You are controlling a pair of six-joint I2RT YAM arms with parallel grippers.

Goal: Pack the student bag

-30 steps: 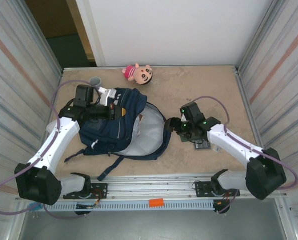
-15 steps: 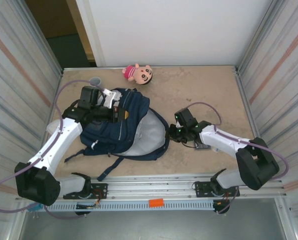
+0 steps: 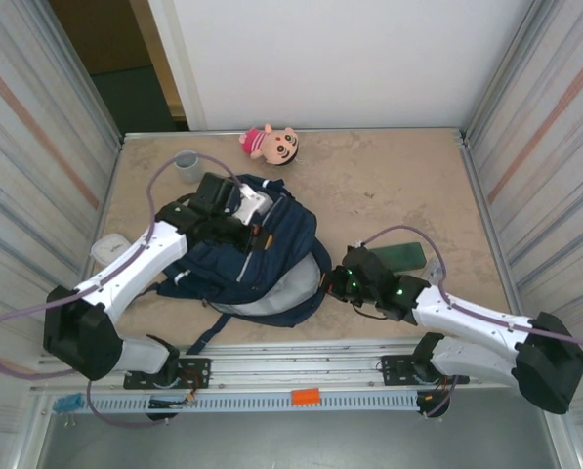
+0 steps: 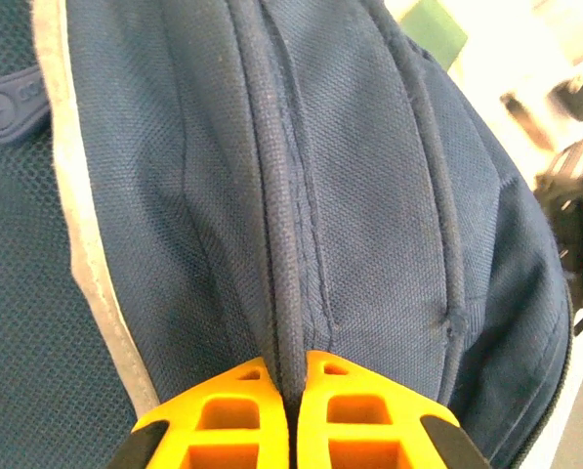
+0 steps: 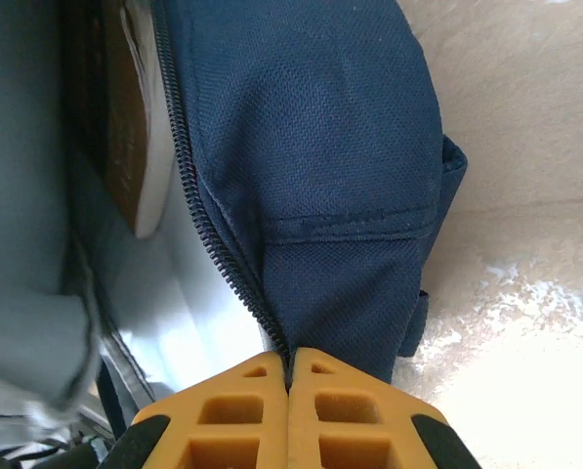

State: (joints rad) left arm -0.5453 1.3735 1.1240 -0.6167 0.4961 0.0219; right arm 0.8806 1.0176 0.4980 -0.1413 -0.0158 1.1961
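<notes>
The left gripper (image 4: pixel 291 379) was closed on the bag (image 4: pixel 369 195). Its orange fingers (image 4: pixel 213 391) pressed together over a raised seam that ran straight ahead of them across the navy cloth. Left of those fingers lay a pale reflective stripe (image 4: pixel 86 244). From above, this gripper (image 3: pixel 259 234) sat on top of the bag (image 3: pixel 223 264), near its middle.

The right gripper (image 5: pixel 289 363) was also clamped on the bag (image 5: pixel 320 147), pinching the rim of the opening where the zipper (image 5: pixel 208 225) met its fingertips. Left of the fingers showed grey lining (image 5: pixel 37 195) and a brown, white-edged thing (image 5: pixel 125 127), too unclear to name. Right of them was bare table (image 5: pixel 525 195). From above, that gripper (image 3: pixel 328 283) held the bag's near right edge, with a green thing (image 3: pixel 400 256) just beside its wrist. A doll (image 3: pixel 271 144) and a grey cup (image 3: pixel 187 164) lay well beyond the left gripper.
</notes>
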